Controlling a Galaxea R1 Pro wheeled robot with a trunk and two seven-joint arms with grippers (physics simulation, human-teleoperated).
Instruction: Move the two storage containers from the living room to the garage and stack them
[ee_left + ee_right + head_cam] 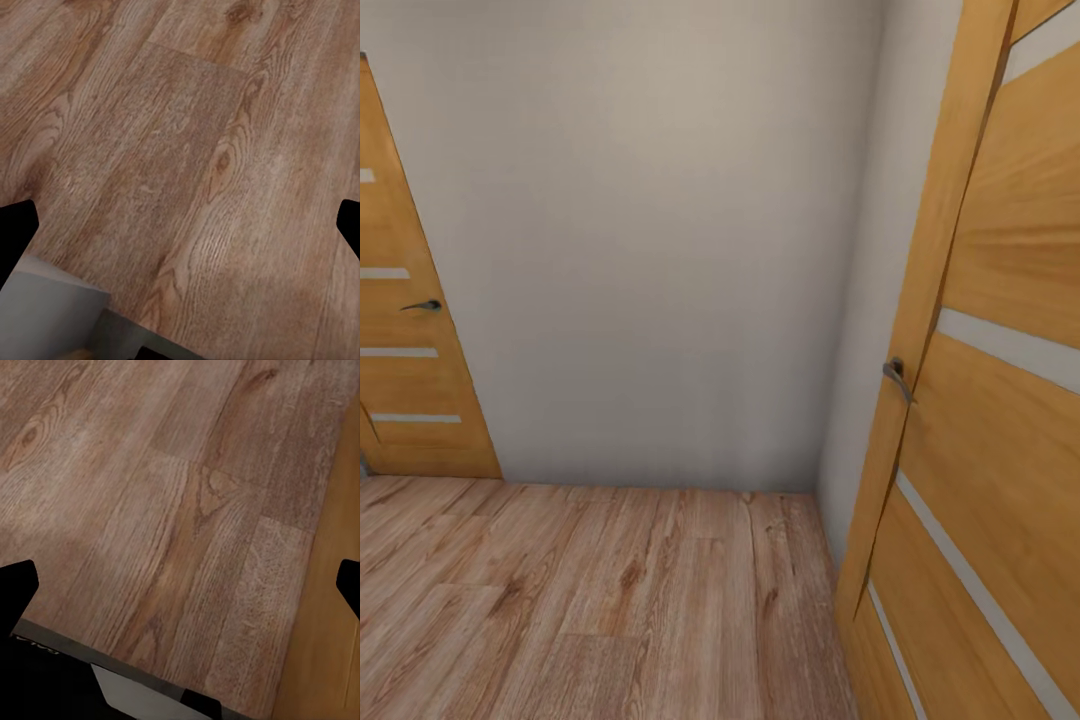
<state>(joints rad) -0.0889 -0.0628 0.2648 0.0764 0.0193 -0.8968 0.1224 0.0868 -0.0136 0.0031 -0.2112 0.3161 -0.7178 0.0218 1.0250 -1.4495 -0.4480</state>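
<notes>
Beside one white wall (660,250), two wooden doors (1000,400).

Light wood plank floor (610,600), bare boards

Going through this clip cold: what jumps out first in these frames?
Two honey-coloured panel doors: one close at the head view's right, standing shut with a metal lever handle, another at the far left. Between them stands a bare grey-white wall above light wood plank flooring. Both wrist views look down on those planks.
</notes>
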